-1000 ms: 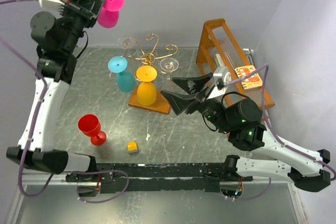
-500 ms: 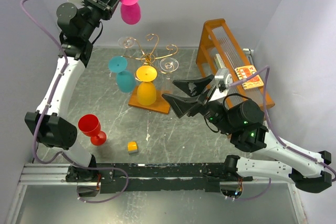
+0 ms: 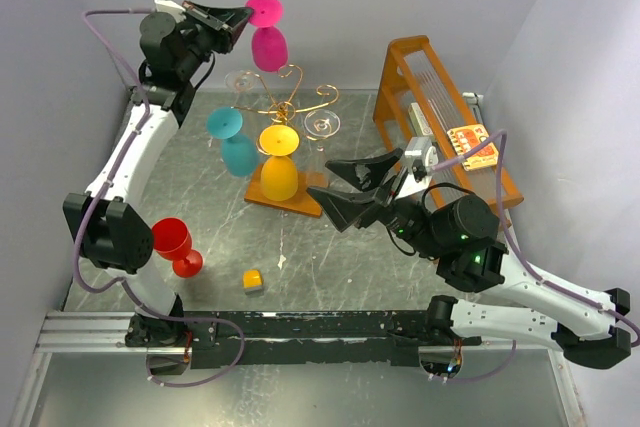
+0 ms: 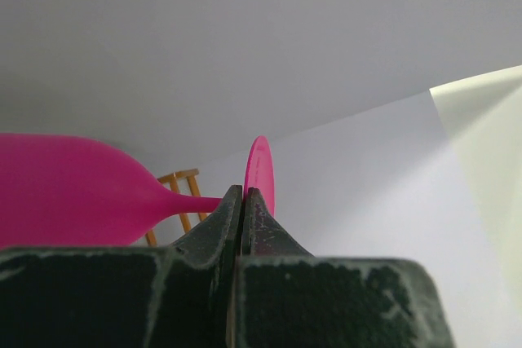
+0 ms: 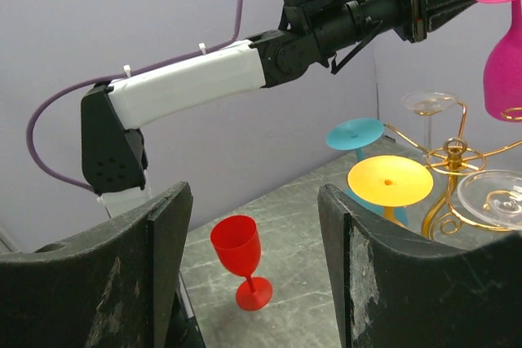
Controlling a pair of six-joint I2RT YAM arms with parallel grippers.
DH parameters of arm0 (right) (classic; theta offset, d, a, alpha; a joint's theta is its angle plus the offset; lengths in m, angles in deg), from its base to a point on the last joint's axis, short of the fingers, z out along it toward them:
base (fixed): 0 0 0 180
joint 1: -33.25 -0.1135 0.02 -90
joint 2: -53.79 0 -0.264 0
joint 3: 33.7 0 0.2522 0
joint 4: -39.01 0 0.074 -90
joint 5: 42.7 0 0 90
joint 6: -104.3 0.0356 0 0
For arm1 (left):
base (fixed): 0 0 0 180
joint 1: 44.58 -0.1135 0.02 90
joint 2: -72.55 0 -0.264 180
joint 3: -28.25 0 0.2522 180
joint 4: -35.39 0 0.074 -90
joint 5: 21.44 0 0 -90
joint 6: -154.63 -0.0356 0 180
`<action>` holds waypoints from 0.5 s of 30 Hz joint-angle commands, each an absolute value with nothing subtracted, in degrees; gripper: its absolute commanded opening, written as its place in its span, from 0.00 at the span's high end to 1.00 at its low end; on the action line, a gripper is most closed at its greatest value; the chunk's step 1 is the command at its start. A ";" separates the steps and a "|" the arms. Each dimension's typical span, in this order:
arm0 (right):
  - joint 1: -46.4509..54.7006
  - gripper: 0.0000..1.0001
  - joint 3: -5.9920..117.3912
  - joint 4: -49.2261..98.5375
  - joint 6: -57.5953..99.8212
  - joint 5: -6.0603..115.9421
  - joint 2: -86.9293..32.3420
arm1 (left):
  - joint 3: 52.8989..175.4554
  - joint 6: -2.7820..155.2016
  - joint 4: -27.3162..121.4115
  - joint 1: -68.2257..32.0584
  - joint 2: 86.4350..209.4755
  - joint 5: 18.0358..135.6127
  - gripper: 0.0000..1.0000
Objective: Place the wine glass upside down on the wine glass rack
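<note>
the left gripper pinches the foot of an inverted magenta plastic wine glass above the thin gold wire rack, while the right gripper gapes wide, empty.

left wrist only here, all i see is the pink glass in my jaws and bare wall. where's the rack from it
Observer: The pink wine glass hangs foot-up, its bowl just above the back of the gold wire rack and not yet on a scroll arm.
Operator: anything already on the rack
Observer: Yes. A teal glass, a yellow glass and two clear glasses hang inverted on it.
</note>
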State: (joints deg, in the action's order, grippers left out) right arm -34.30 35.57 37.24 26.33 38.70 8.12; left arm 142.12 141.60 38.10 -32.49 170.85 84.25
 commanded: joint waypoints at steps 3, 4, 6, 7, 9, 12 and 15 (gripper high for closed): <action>-34.23 0.37 35.62 38.00 26.95 37.08 8.85 | 141.45 140.61 42.23 -30.08 169.45 81.68 0.93; -34.31 0.37 35.59 38.00 26.95 37.29 8.88 | 140.98 140.65 42.50 -30.08 169.13 81.60 0.93; -34.26 0.37 35.17 38.36 26.94 37.98 9.23 | 140.20 140.34 42.70 -30.08 168.40 80.38 0.93; -34.26 0.37 35.03 38.57 26.95 38.14 9.36 | 140.00 140.11 43.18 -30.08 168.09 79.94 0.93; -34.28 0.37 35.00 38.62 26.95 38.04 9.64 | 139.64 140.04 43.86 -30.08 167.66 79.50 0.93; -34.25 0.37 35.21 38.29 27.09 37.49 9.60 | 139.31 140.02 44.31 -30.08 167.44 79.94 0.93; -34.28 0.37 35.10 38.27 27.33 37.54 9.44 | 138.81 140.46 44.83 -30.09 167.63 80.77 0.93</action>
